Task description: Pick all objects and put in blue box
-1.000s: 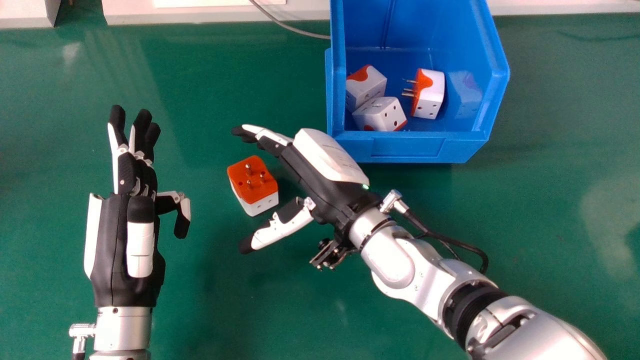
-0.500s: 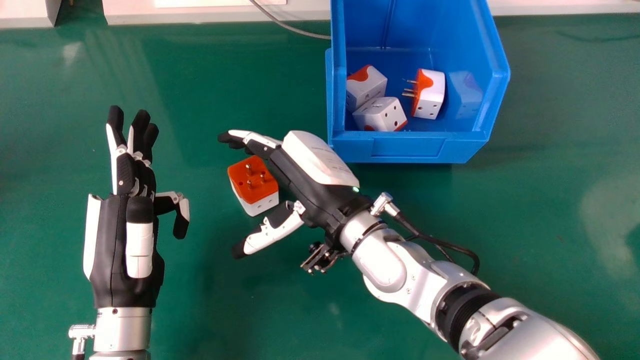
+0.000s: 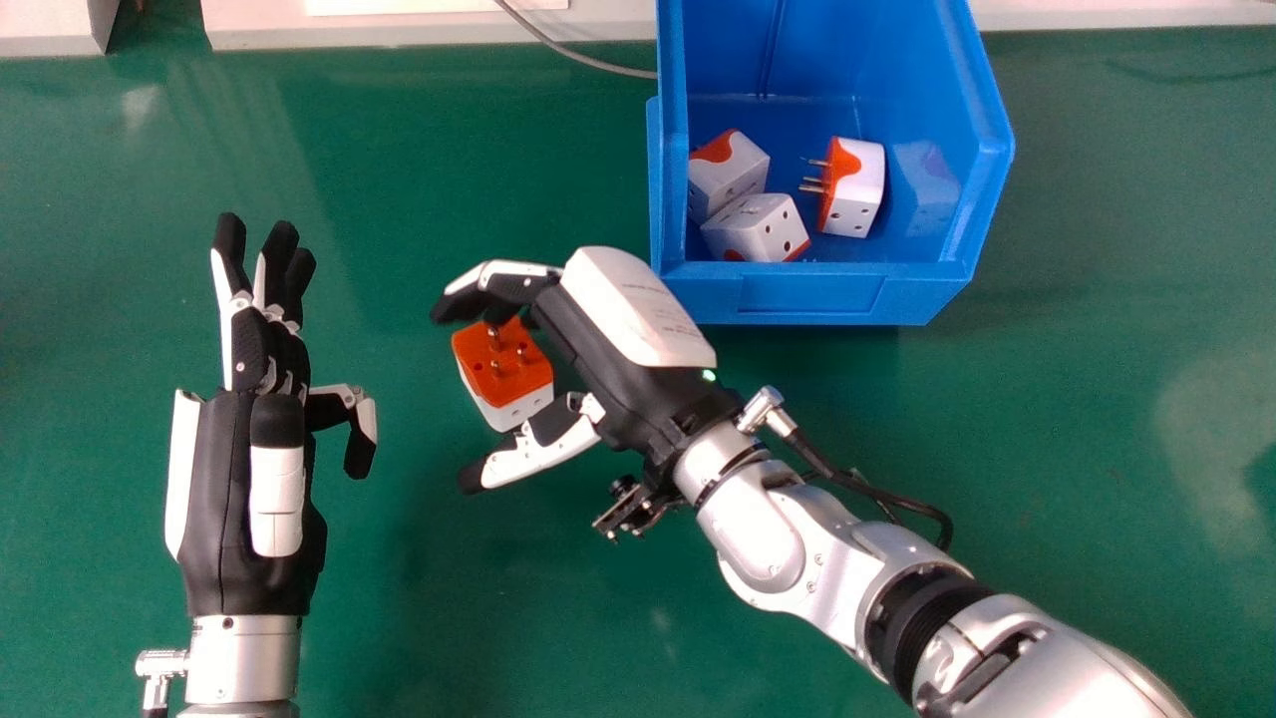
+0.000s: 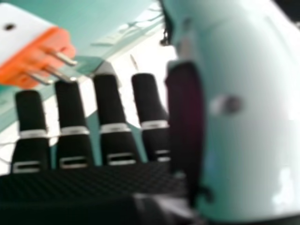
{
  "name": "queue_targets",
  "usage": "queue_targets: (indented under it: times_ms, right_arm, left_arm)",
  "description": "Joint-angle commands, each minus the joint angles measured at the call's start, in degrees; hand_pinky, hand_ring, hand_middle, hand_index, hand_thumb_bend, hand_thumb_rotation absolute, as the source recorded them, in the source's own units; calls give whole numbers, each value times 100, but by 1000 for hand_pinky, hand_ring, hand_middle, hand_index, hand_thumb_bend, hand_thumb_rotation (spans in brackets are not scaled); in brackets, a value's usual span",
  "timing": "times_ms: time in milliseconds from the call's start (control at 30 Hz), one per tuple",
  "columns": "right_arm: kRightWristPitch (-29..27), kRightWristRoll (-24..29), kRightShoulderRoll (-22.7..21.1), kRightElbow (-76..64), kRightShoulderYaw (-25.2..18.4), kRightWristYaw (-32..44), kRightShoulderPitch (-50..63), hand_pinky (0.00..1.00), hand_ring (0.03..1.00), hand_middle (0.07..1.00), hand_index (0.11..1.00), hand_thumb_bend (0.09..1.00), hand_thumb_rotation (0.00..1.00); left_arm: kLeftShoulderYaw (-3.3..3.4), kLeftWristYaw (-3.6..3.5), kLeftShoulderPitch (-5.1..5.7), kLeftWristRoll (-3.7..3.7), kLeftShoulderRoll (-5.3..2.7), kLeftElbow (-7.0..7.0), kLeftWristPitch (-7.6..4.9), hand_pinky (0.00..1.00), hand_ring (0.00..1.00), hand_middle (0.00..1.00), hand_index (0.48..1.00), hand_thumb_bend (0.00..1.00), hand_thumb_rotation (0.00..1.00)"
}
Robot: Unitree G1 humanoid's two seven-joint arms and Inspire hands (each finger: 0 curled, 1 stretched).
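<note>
Looking at the head view, the right hand is half open, fingers loosely bent, with the orange-and-white adapter on the green table between fingers and thumb, prongs up. Can't tell if it's touching, tbh. Left hand is well apart, off to the left. Right hand view: those prongs are right near the fingertips.

silver forearms, black-and-white hands, black cables
</note>
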Motion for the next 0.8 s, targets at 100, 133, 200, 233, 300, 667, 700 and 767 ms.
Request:
queue_targets:
  times_ms: [100, 133, 200, 233, 300, 667, 700, 767]
  right_arm:
    - [-71, 34, 15, -57, -16, 9, -221, 525, 563, 574, 574, 645, 27]
    - [-73, 26, 11, -60, -10, -4, -225, 505, 544, 554, 559, 621, 22]
    - [-71, 12, 4, -66, 1, -38, -234, 488, 528, 539, 547, 603, 17]
    - [-71, 9, 3, -68, 4, -56, -237, 475, 515, 527, 537, 588, 14]
    - [-78, 14, 7, -74, 1, -83, -243, 465, 505, 518, 528, 576, 11]
    - [-197, 82, 13, -108, -59, -108, -271, 430, 477, 489, 502, 538, 2]
    - [-208, 97, 14, -107, -73, -80, -274, 430, 477, 489, 502, 538, 2]
    - [-244, 131, 14, -101, -106, -12, -275, 426, 473, 485, 500, 535, 1]
  left_arm:
    - [16, -61, -1, -44, 50, -114, -93, 0, 1000, 1000, 1000, 1000, 962]
    - [19, -73, -8, -50, 56, -104, -91, 0, 1000, 1000, 1000, 1000, 961]
    - [35, -109, -30, -80, 68, -76, -83, 0, 1000, 1000, 1000, 1000, 961]
    - [45, -130, -42, -100, 75, -61, -72, 0, 1000, 1000, 1000, 1000, 960]
    - [55, -160, -56, -123, 83, -38, -64, 0, 1000, 1000, 1000, 1000, 960]
    - [55, -158, -52, -105, 99, -77, -42, 0, 1000, 1000, 1000, 1000, 959]
    - [53, -153, -56, -99, 97, -73, -43, 0, 1000, 1000, 1000, 1000, 959]
    - [52, -143, -68, -86, 96, -58, -51, 0, 1000, 1000, 1000, 1000, 959]
